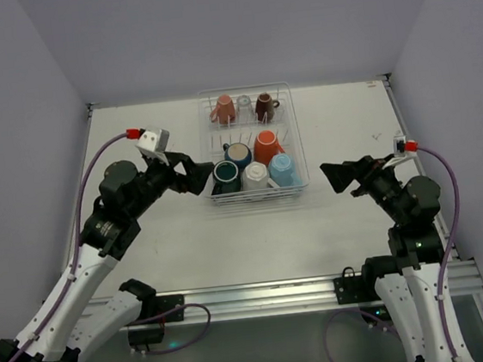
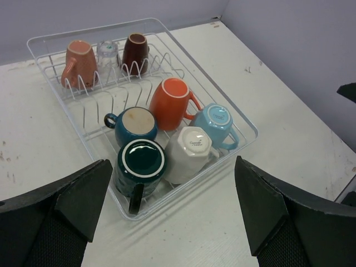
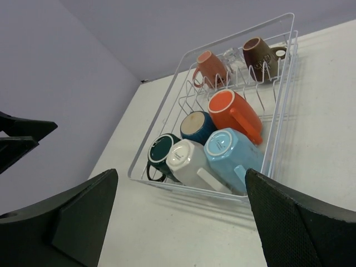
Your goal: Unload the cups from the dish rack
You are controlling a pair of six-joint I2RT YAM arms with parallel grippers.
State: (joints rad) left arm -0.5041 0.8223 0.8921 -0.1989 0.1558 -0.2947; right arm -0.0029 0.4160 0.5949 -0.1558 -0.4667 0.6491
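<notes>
The white wire dish rack (image 1: 259, 197) stands at the table's middle back. Its back row holds a salmon pink cup (image 1: 224, 109), a clear glass (image 1: 244, 107) and a dark brown cup (image 1: 264, 106). Nearer lie navy (image 1: 239, 154), orange (image 1: 266, 145), dark green (image 1: 225, 176), cream-white (image 1: 255, 175) and light blue (image 1: 282, 169) cups. My left gripper (image 1: 205, 176) is open and empty, high above the table and away from the rack's front left corner and the dark green cup (image 2: 142, 161). My right gripper (image 1: 332, 176) is open and empty, to the right of the rack and apart from it.
Grey walls close in the table on the left, back and right. Bare white tabletop (image 1: 255, 231) lies between the rack and the arm bases. A metal rail (image 1: 262, 295) runs along the near edge.
</notes>
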